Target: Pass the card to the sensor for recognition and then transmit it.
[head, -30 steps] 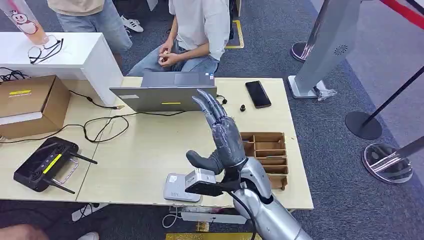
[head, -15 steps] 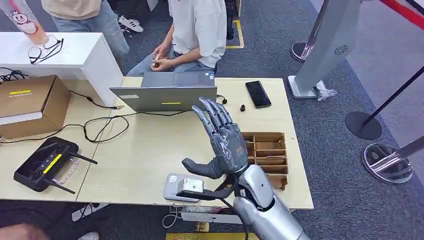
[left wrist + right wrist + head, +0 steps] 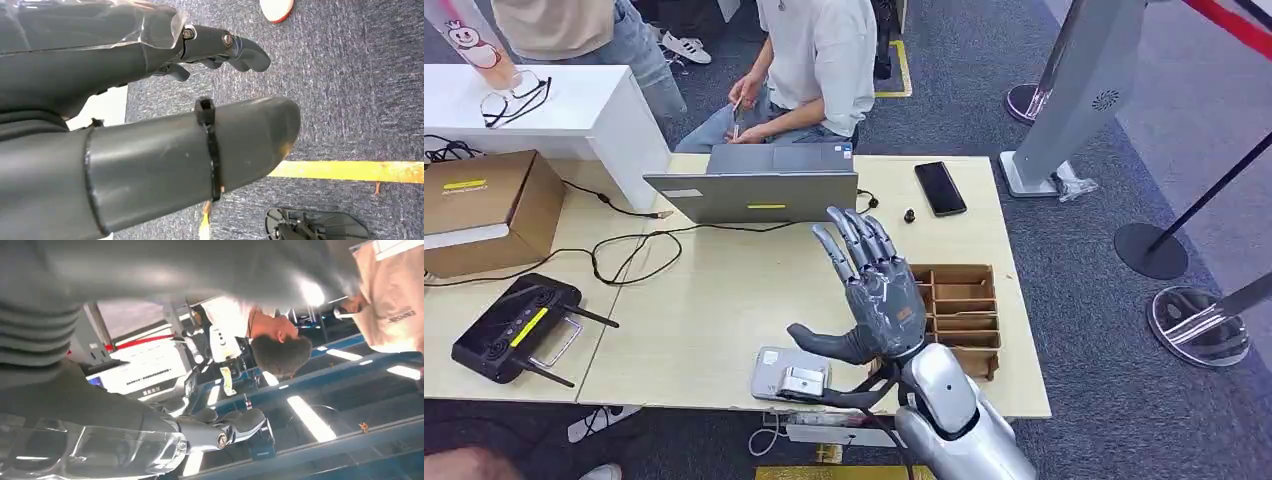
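Note:
My right hand (image 3: 879, 300) is raised above the table's near edge, fingers spread and pointing up, thumb out to the side, holding nothing. Its fingers (image 3: 225, 430) show against the ceiling in the right wrist view. Just below and left of it, a small white-grey card sensor (image 3: 769, 375) lies at the table's front edge, partly hidden by the wrist camera. A wooden compartment tray (image 3: 951, 270) sits right of the hand. I cannot make out a card. My left hand (image 3: 150, 100) hangs over the carpet, fingers loosely apart, holding nothing.
A grey laptop (image 3: 754, 195) stands behind the hand, with a seated person (image 3: 824, 50) beyond it. A black phone (image 3: 940, 188) lies at the back right. A black remote controller, cables and a cardboard box (image 3: 484, 205) are at the left.
My right hand has sunk and drifted slightly right, so its wrist camera now sits over the sensor. The seated person still has both hands near the lap.

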